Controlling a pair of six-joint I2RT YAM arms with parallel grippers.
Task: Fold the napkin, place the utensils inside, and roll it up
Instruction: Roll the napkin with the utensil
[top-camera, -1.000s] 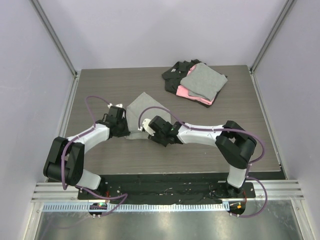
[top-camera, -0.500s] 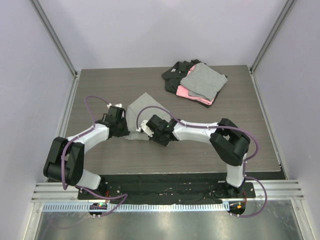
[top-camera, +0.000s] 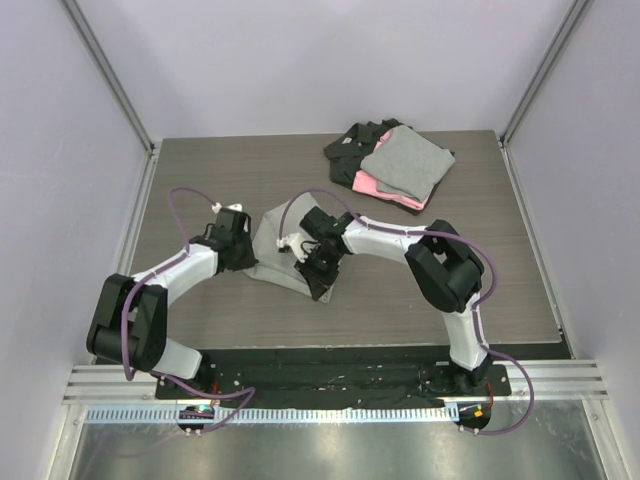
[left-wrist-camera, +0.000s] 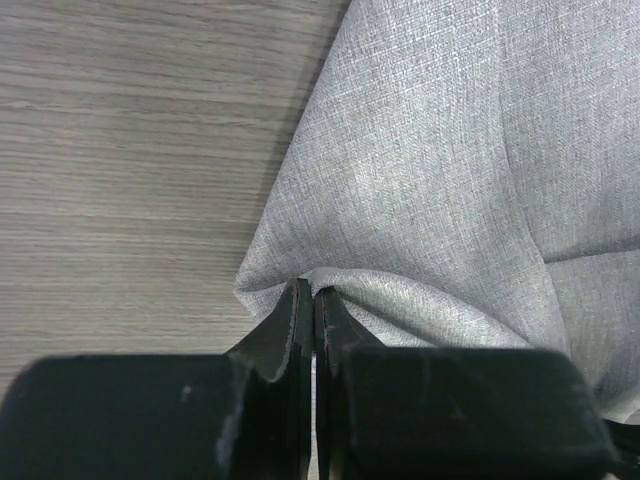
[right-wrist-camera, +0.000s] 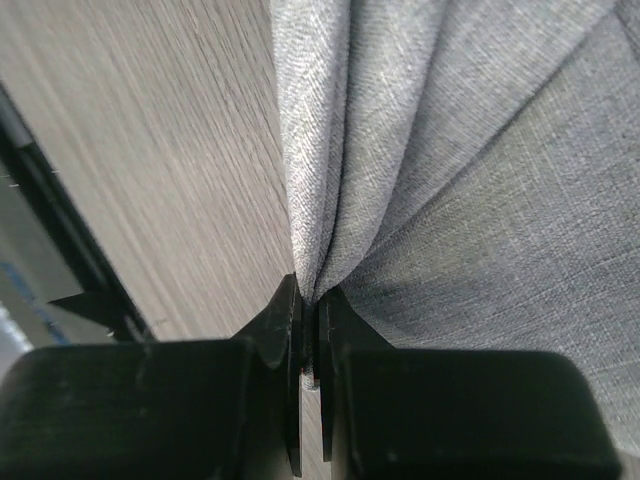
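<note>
From above, the napkin lies mid-tabletop, and the right arm has dragged its near corner closer to the bases than a second ago. In the left wrist view, the left fingers pinch shut on its edge. In the right wrist view, the right fingers clamp its gathered folds.

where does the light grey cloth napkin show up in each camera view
top external: plain light-grey cloth napkin just left of picture centre
left wrist: napkin fills upper right, edge pinched in left pincer
right wrist: napkin fills upper right, fold pinched in right pincer
shared landmark: grey-brown wood-grain tabletop, left of the napkin in both wrist views
</note>
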